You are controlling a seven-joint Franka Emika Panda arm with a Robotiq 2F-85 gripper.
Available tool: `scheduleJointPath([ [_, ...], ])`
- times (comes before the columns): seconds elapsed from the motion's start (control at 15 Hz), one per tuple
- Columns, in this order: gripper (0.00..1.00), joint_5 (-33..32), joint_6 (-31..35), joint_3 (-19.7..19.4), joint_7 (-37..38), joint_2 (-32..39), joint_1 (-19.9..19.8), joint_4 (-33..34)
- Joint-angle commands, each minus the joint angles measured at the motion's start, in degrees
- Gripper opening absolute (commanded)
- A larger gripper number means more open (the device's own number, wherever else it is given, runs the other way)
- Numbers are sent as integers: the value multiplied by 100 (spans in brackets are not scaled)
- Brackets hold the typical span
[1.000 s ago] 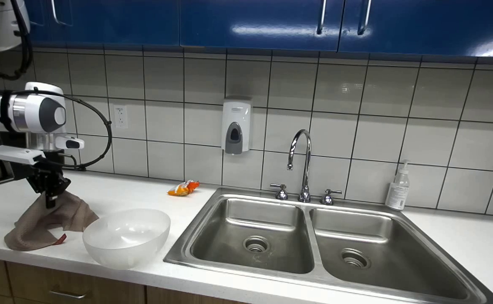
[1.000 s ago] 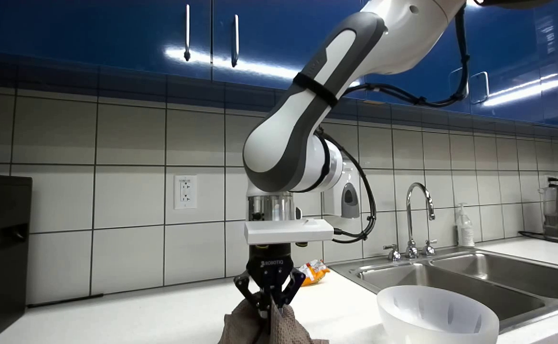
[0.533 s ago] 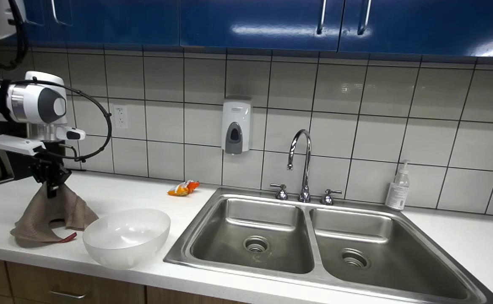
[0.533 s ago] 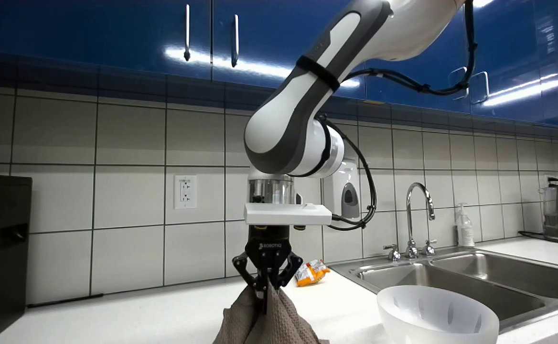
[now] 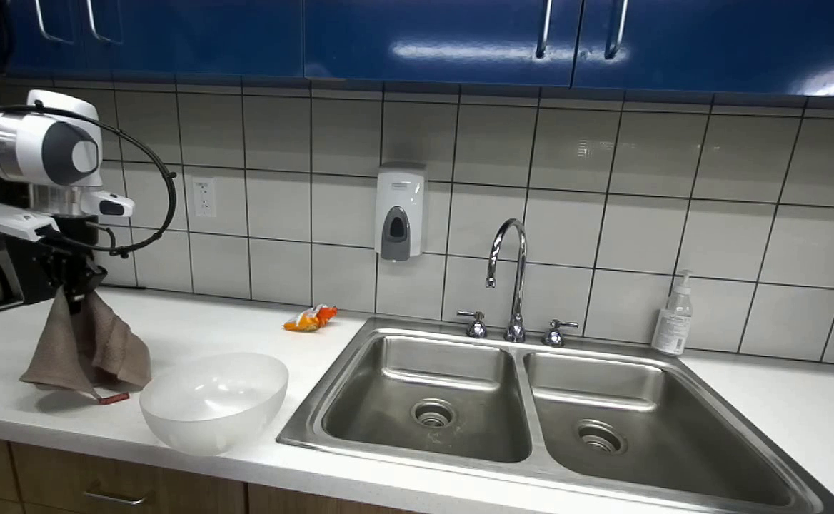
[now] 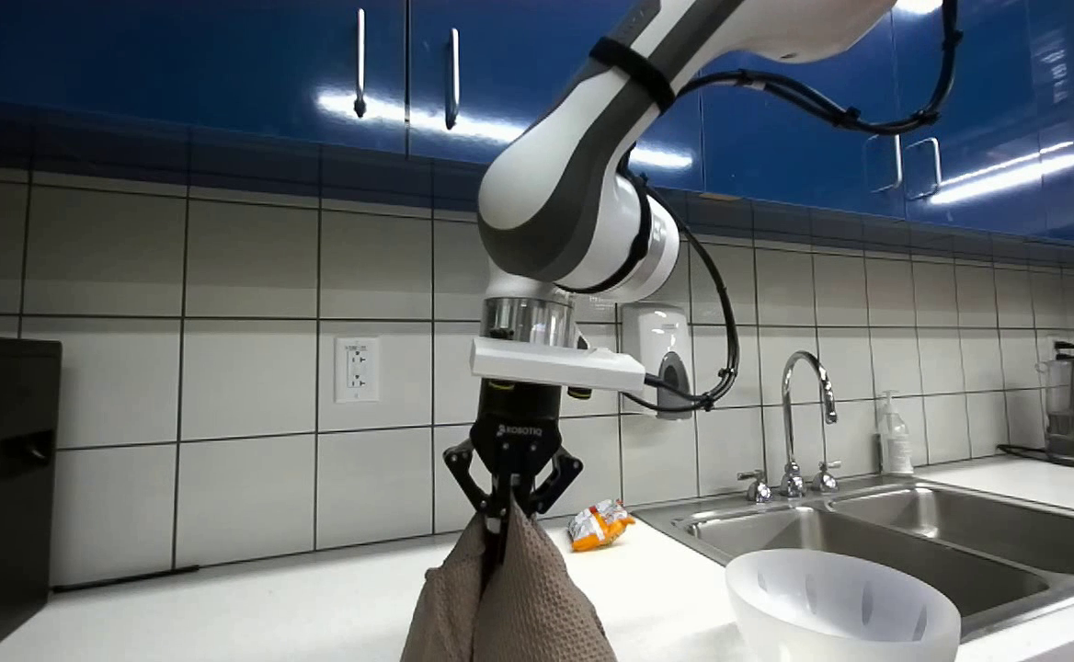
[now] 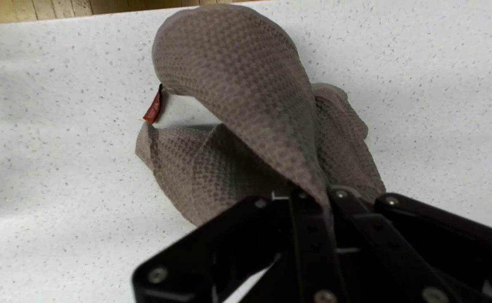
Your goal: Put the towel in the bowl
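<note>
The brown textured towel (image 5: 92, 350) hangs in folds from my gripper (image 5: 76, 303) over the counter, left of the bowl in both exterior views. A red tag shows at its lower edge. My gripper (image 6: 498, 533) is shut on the top of the towel (image 6: 542, 598). In the wrist view a fold of the towel (image 7: 237, 75) runs up between the fingers of the gripper (image 7: 322, 195). I cannot tell whether the towel's lowest part touches the counter. The translucent white bowl (image 5: 210, 432) stands upright near the counter's front edge; its wall (image 6: 804, 634) also shows. The wrist view does not show the bowl.
A double steel sink (image 5: 295, 428) with a faucet (image 5: 517, 285) lies right of the bowl. An orange snack bag (image 5: 310, 318) lies near the wall. A soap bottle (image 5: 672, 321) stands behind the sink. A black appliance (image 6: 8, 487) stands at the left. Blue cabinets (image 5: 431, 36) hang above.
My gripper has risen with the towel in it and, in an exterior view, moved slightly left. The towel has been drawn up and hangs longer. The bowl has not moved.
</note>
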Motion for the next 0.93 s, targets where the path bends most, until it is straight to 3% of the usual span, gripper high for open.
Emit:
scheduleJointPath([
  [0.0, 1, 265, -51, 136, -81, -537, -116, -331],
  [0.87, 1, 275, -301, 126, -120, -1273, -315, -154],
])
